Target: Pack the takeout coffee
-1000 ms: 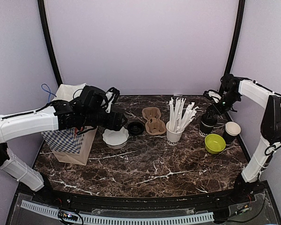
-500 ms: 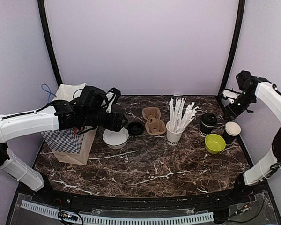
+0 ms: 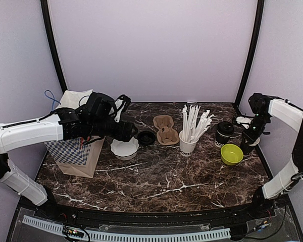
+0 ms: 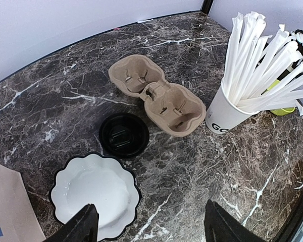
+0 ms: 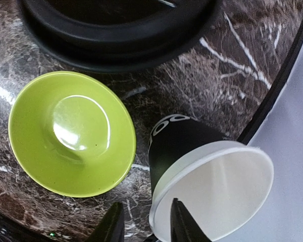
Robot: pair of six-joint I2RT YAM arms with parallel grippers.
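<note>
Right gripper (image 5: 145, 218) has swung down to the lidless cup (image 5: 192, 151), mostly hidden from above. It's black outside, white inside. Jaws narrowed astride its rim, grip unclear.

I count two black paper cups: lidded cup (image 3: 223, 136), open cup (image 5: 189, 146). Two black lids: fitted lid (image 3: 224, 125), loose lid (image 4: 123, 134). One two-slot cardboard cup carrier (image 4: 159, 96). One white cup (image 4: 222, 115) of wrapped straws (image 4: 257, 55), too many to count. One lime-green bowl (image 5: 70, 131). One white scalloped dish (image 4: 93, 194). One checked paper bag (image 3: 73, 151).
</note>
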